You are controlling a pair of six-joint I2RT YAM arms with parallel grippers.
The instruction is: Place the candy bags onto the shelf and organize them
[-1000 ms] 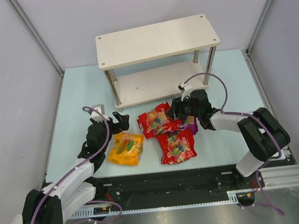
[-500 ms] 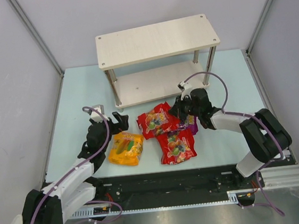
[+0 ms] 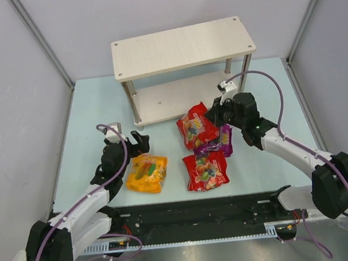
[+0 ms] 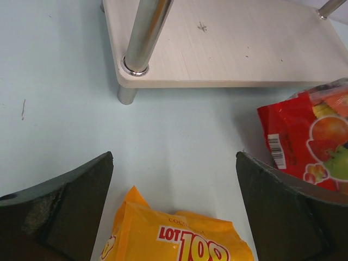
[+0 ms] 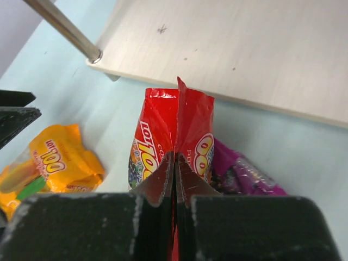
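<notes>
My right gripper point(image 3: 215, 118) point(image 5: 175, 157) is shut on the top seam of a red candy bag point(image 3: 196, 127) point(image 5: 187, 128), which hangs tilted just in front of the shelf's lower board point(image 3: 177, 99) point(image 5: 244, 49). A purple bag point(image 3: 220, 139) point(image 5: 244, 174) lies on the table under it. A second red bag point(image 3: 206, 171) lies flat nearer the arms. The orange-yellow bag point(image 3: 146, 172) point(image 4: 174, 239) lies at the left, with my left gripper point(image 3: 130, 141) point(image 4: 174, 156) open just above its far end, touching nothing. The shelf's top board point(image 3: 184, 47) is bare.
Metal posts point(image 4: 142, 38) stand at the shelf's corners, the front left one close ahead of my left gripper. The pale blue table point(image 3: 91, 114) is walled in by grey panels on the left, right and back. A black rail point(image 3: 201, 212) runs along the near edge.
My right gripper has shut on the red bag, lifted it off the pile and carried it right, toward the shelf. The purple bag now shows. The left arm has not moved.
</notes>
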